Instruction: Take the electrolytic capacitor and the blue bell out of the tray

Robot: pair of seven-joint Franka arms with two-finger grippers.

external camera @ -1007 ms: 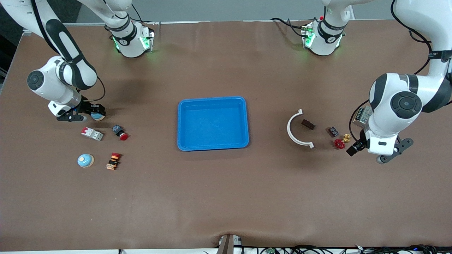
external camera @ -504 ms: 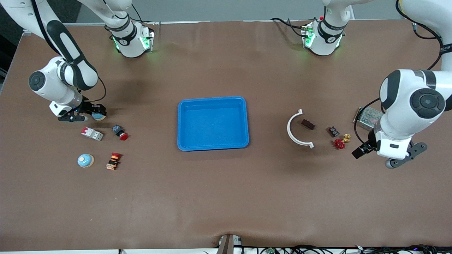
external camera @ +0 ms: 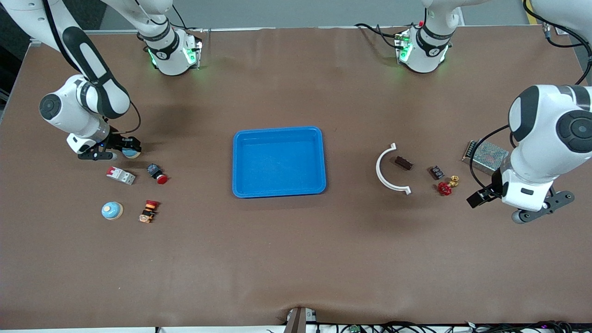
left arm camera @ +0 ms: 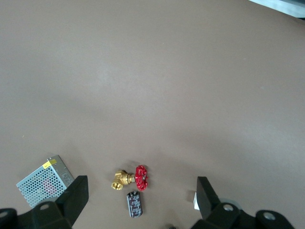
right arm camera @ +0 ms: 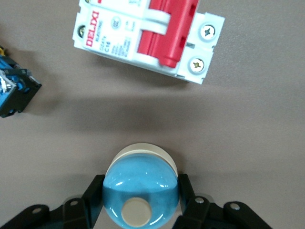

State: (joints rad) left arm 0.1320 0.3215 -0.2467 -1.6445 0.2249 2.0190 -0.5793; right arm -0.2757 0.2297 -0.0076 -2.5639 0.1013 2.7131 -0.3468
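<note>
A blue bell with a cream button on top sits between the fingers of my right gripper, which is shut on it, low over the table at the right arm's end. I cannot tell whether the bell touches the table. A second blue bell stands on the table nearer to the front camera. The small black capacitor lies beside a red-handled brass valve. My left gripper hangs open high above them, with the capacitor showing between its fingers far below.
A blue tray lies at the table's middle. A red and white circuit breaker, a red push button and an orange switch lie near the bells. A white curved piece, a brown block and a mesh box lie near the capacitor.
The left arm has swung away from the tray toward its end of the table, uncovering the mesh box. The right gripper, still shut on the bell, has barely shifted.
</note>
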